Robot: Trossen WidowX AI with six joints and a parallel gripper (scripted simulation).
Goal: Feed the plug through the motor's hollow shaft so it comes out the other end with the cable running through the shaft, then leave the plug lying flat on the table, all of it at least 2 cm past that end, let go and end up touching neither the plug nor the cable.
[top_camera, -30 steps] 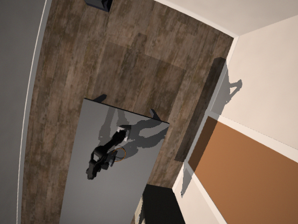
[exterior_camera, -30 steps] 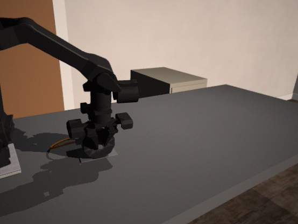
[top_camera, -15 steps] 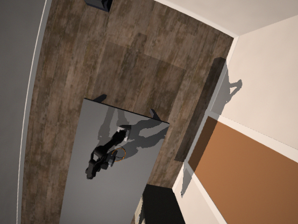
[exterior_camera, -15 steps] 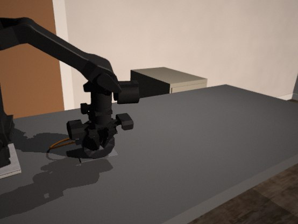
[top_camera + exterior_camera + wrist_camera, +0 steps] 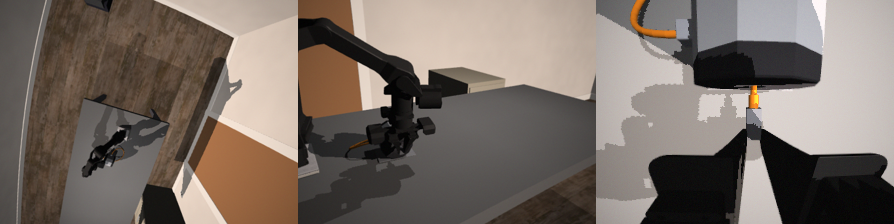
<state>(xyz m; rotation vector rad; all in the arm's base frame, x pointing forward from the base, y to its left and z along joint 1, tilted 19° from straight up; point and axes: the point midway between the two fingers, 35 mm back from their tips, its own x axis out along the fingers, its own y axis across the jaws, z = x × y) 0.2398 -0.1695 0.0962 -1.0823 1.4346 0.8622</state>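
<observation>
In the wrist view the motor [image 5: 756,40] is a grey block with a dark near end, straight ahead of my fingers. A short piece of orange cable [image 5: 754,97] comes out of the shaft at that end and carries the small grey plug [image 5: 754,117]. My gripper [image 5: 752,133] is shut on the plug, just clear of the motor's end. More cable loops from a grey fitting at the motor's upper left [image 5: 646,27]. In the exterior view the gripper [image 5: 398,148] points down at table level and hides the motor. The cable [image 5: 358,145] trails to its left.
The motor stands on a thin pale plate [image 5: 397,157] on the dark table. The arm's base plate [image 5: 307,165] is at the left edge. A beige cabinet [image 5: 466,79] stands behind the table. From above, the cable loop [image 5: 121,154] lies beside the arm.
</observation>
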